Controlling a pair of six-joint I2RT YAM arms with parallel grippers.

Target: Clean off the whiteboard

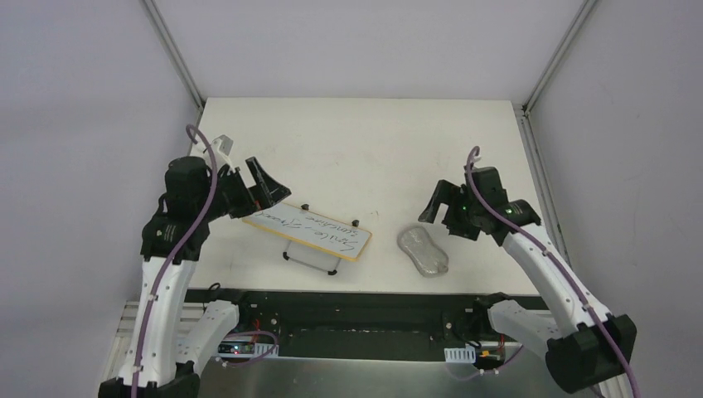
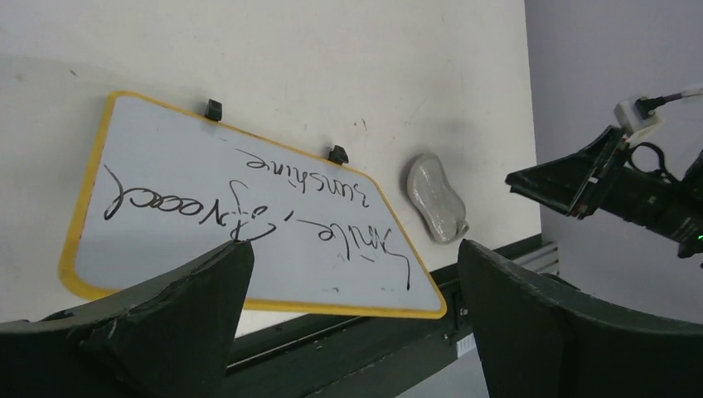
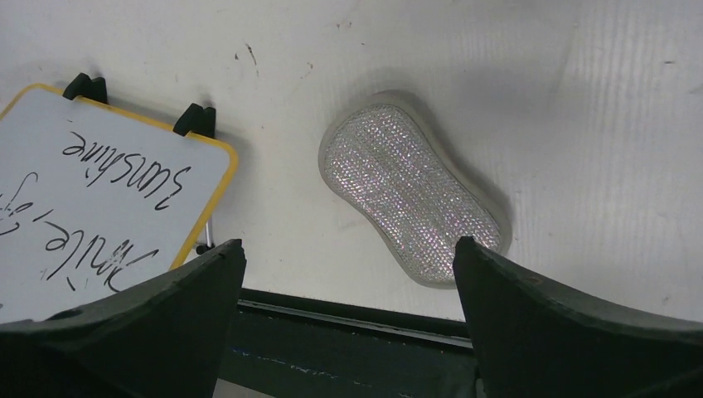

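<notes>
Whiteboard (image 1: 319, 233): near-left desk (image 1: 365, 141), propped on black feet, handwriting on it; left end hidden behind left gripper (image 1: 262, 192).
Left jaws: wide, empty.
Right gripper (image 3: 348, 249): jaws wide, empty, near grey pad (image 3: 412, 196).

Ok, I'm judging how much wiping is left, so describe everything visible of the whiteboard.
The whiteboard is a small white rectangle with rounded corners, a thin yellow-tan rim and small black feet. Black handwriting runs across it, unwiped. It rests on the table; the open left gripper hangs over its left end, and the grey pad lies apart to its right.
</notes>
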